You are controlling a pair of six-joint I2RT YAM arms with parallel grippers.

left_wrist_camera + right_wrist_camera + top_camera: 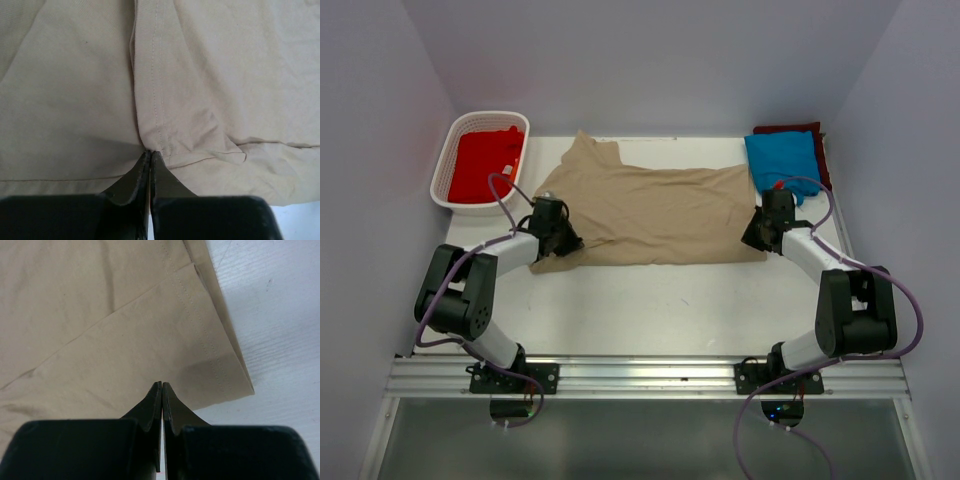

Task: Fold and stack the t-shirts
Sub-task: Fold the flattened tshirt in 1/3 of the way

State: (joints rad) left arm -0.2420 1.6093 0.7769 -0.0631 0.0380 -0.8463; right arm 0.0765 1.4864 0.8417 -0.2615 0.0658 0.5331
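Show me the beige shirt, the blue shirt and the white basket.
tan t-shirt (660,215), overhead view, middle of its body.
blue t-shirt (782,160), overhead view, centre of folded cloth.
white basket (444,163), overhead view, left wall.

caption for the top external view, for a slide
Left pincer and right pincer closed at near corners of the spread tan t-shirt; red t-shirt in the basket, blue t-shirt atop maroon t-shirt.

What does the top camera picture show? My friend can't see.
A tan t-shirt lies spread on a white table, with the left gripper and right gripper shut at its ends. A red shirt fills a white basket back-left; a blue shirt lies on a maroon shirt back-right.
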